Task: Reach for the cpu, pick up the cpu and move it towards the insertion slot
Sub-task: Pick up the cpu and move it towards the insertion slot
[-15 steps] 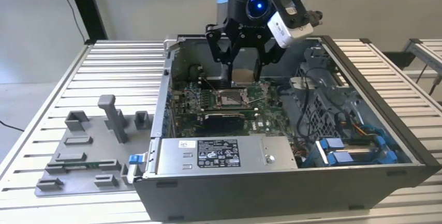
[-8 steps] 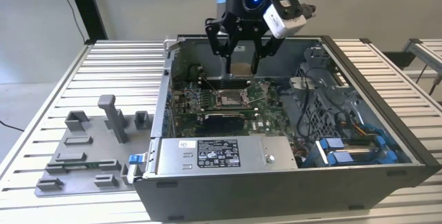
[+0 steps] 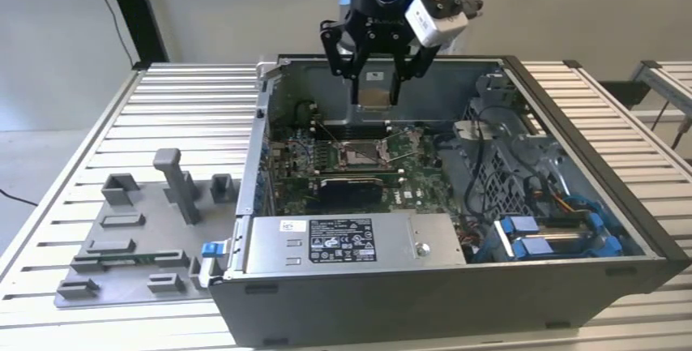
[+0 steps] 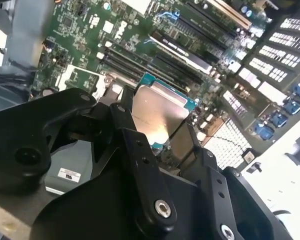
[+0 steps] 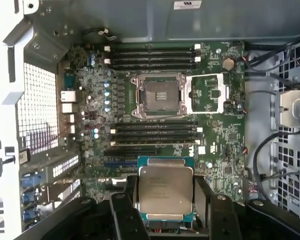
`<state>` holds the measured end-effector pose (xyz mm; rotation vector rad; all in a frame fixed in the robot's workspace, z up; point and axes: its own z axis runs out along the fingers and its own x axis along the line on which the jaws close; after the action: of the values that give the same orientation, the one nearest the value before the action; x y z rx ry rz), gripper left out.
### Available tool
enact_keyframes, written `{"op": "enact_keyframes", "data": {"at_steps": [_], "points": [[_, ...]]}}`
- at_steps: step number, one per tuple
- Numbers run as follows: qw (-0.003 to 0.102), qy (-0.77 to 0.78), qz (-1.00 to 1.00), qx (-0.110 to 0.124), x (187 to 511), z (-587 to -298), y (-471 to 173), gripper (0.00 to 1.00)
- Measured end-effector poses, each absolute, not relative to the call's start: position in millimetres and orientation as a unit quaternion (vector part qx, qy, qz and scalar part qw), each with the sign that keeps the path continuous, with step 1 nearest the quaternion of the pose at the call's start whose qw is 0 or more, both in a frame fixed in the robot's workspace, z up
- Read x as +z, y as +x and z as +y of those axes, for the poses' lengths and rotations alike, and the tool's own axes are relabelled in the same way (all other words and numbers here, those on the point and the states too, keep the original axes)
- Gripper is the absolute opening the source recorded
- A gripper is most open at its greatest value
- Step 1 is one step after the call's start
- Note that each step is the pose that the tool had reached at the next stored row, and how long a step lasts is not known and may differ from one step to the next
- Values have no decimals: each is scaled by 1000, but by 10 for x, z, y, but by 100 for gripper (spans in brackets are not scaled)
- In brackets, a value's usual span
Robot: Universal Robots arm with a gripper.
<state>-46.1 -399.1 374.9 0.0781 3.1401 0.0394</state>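
Above the open computer case (image 3: pixel 605 205), at the upper centre of the exterior view, the gripper (image 3: pixel 374 92) hangs with its jaws clenched on the cpu (image 3: pixel 374 96), a thin square chip whose silvery top shows clearly in both wrist views (image 5: pixel 165 192) (image 4: pixel 157 115). Black fingers (image 5: pixel 202 192) press its two opposite edges, and the chip's lower edge is cut off behind the gripper body in the first wrist view. The cpu is held in the air, well apart from the insertion slot (image 3: pixel 360 152), which lies on the green motherboard (image 3: pixel 416 189) near the middle of the case; in the first wrist view the slot (image 5: pixel 160 95) sits in the upper middle of the frame with its metal frame swung open beside it and a brownish contact field bare. In the second wrist view the gripper's black linkage hides the lower half of the frame. At the exterior view's left, a grey fixture plate (image 3: pixel 141 237) with upright blocks rests on the ribbed metal table (image 3: pixel 65 205). A silver power supply (image 3: pixel 352 241) fills the case's near corner. Behind stand pale walls.
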Motion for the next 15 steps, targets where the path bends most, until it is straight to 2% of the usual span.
{"op": "enact_keyframes", "data": {"at_steps": [15], "points": [[0,25,1000,8,3684,-3534,-440,0]]}}
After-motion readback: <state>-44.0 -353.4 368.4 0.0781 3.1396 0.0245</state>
